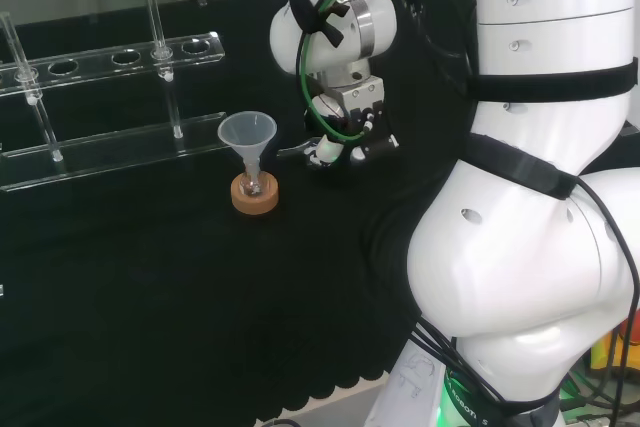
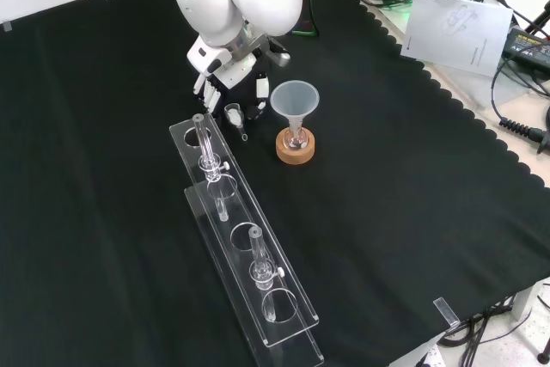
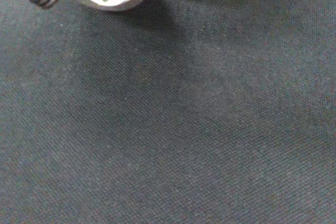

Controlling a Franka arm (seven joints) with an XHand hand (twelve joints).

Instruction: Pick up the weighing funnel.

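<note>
Reaching step: the hand (image 2: 222, 64) hovers low over the weighing funnel (image 2: 234, 114), and no grasp is made yet.

In the front view, the fingers (image 2: 209, 94) point down, fairly straight, just left of the weighing funnel. It lies on the cloth toward the far edge of the desk (image 2: 412, 212). What looks like the thumb (image 2: 260, 92) stands just right of it, and the funnel (image 2: 295, 99) on its cork ring (image 2: 295, 147) is near. The fingers look spread and hold nothing. Next, I judge, they must close on the small clear piece from both sides and lift clear of the funnel.
</note>
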